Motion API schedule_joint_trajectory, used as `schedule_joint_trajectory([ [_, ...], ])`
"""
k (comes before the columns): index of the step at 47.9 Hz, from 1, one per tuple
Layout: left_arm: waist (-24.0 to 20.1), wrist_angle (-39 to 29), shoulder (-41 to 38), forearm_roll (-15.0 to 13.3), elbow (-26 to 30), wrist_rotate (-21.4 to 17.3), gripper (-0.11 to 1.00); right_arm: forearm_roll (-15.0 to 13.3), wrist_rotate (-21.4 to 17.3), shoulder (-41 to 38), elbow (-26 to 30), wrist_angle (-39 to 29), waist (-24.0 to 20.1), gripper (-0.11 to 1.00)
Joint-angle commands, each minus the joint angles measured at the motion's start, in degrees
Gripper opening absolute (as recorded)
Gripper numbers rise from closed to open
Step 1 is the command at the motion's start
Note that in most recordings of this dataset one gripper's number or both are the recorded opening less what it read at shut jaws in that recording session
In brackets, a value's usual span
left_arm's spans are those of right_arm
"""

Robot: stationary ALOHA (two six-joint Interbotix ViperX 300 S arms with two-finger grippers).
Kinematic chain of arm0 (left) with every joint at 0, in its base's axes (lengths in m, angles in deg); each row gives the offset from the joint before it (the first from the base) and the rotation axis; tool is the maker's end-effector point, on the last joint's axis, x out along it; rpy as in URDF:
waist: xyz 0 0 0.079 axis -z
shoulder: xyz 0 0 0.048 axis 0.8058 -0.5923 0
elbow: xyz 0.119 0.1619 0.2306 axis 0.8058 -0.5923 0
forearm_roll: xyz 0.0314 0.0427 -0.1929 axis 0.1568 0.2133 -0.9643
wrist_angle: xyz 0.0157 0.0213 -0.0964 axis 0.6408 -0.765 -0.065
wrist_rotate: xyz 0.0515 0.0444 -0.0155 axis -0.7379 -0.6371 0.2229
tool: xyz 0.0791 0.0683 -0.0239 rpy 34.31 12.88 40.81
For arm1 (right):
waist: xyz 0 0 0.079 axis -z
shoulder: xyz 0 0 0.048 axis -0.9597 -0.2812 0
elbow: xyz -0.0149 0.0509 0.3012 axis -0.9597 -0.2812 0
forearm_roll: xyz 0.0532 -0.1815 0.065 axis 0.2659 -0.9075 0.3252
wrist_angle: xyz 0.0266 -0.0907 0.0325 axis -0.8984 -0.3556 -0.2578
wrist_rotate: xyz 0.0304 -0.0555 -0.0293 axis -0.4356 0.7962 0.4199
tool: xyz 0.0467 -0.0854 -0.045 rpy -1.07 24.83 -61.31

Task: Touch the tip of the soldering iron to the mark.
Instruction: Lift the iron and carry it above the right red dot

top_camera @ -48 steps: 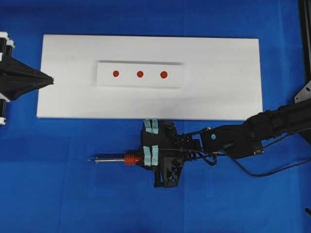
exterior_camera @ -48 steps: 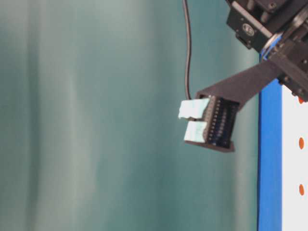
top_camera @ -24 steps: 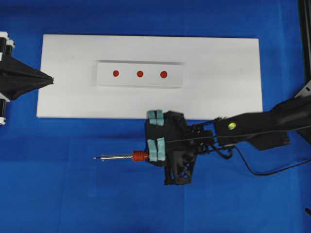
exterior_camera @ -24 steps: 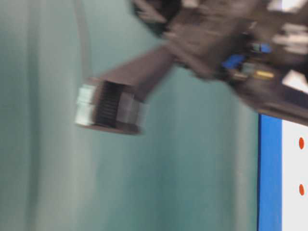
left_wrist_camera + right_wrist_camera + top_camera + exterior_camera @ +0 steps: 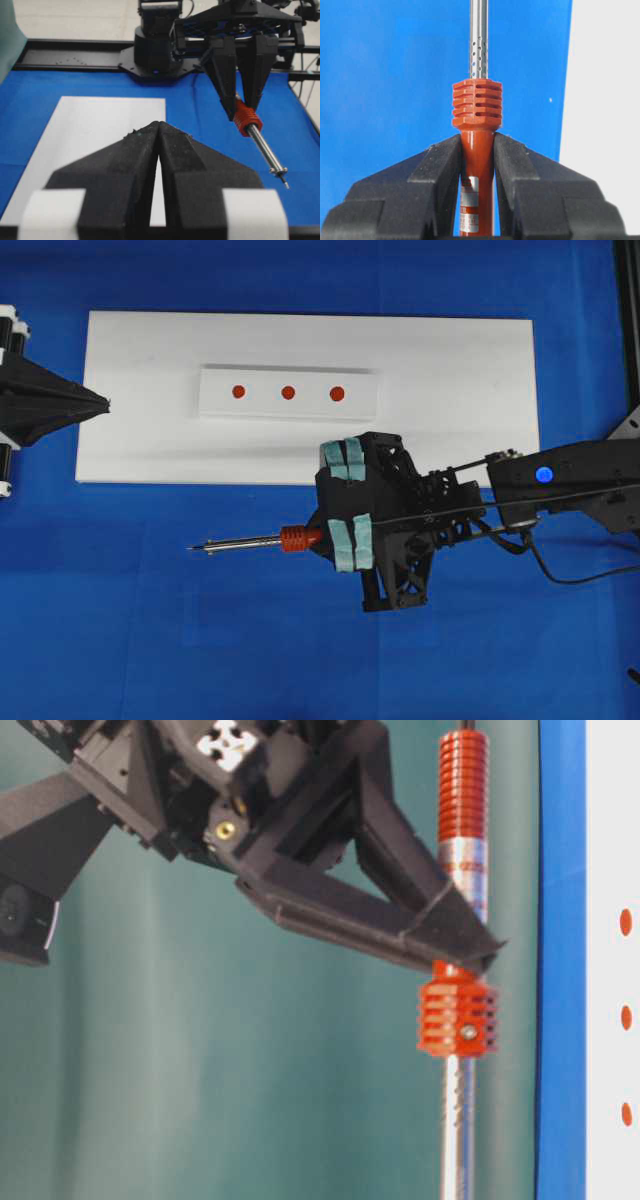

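The soldering iron [image 5: 293,539] lies level above the blue cloth, its silver shaft pointing left and its dark tip just in front of the white board. My right gripper [image 5: 325,536] is shut on its red-orange handle; in the right wrist view the gripper [image 5: 477,140] clamps just behind the ribbed collar of the iron [image 5: 477,107]. The mark [image 5: 288,392] is the middle of three red dots on a raised white strip, well beyond the tip. My left gripper [image 5: 105,403] rests shut and empty at the board's left edge, its fingers [image 5: 145,150] pressed together.
The white board [image 5: 450,420] lies on blue cloth. The iron's black cord [image 5: 570,575] trails off to the right from the right arm. A dark frame rail [image 5: 628,320] runs along the right edge. The two outer red dots flank the mark.
My right gripper has risen with the soldering iron and shifted right and slightly toward the board. The left gripper has not moved.
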Motion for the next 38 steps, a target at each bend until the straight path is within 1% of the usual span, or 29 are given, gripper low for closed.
schedule_joint_trajectory([
  [1, 0.1, 0.5, -0.3, 0.1, 0.6, 0.1, 0.0, -0.4, -0.1, 1.6, 1.5, 0.0, -0.2, 0.06],
  [10, 0.1, 0.5, -0.3, 0.1, 0.6, 0.1, 0.0, -0.5, -0.1, 1.7, 1.4, -0.1, -0.3, 0.06],
  [14, 0.1, 0.5, -0.2, 0.1, 0.6, 0.1, 0.0, -1.3, -0.1, 1.6, 1.4, -0.3, 0.0, 0.06],
  [20, 0.1, 0.5, -0.3, 0.1, 0.6, 0.1, 0.0, -3.3, 0.0, 1.7, 1.3, -0.8, 1.0, 0.06],
  [31, 0.1, 0.5, -0.3, 0.2, 0.6, 0.1, 0.0, -5.6, 1.5, 2.4, 0.7, -1.6, 6.2, 0.06],
  [34, 0.1, 0.5, -0.3, 0.1, 0.6, 0.1, 0.0, -6.2, 2.4, 2.5, 0.4, -1.6, 8.0, 0.06],
  [38, 0.1, 0.5, -0.3, 0.1, 0.6, 0.1, 0.0, -6.3, 3.9, 3.0, 0.0, -1.6, 10.0, 0.06],
])
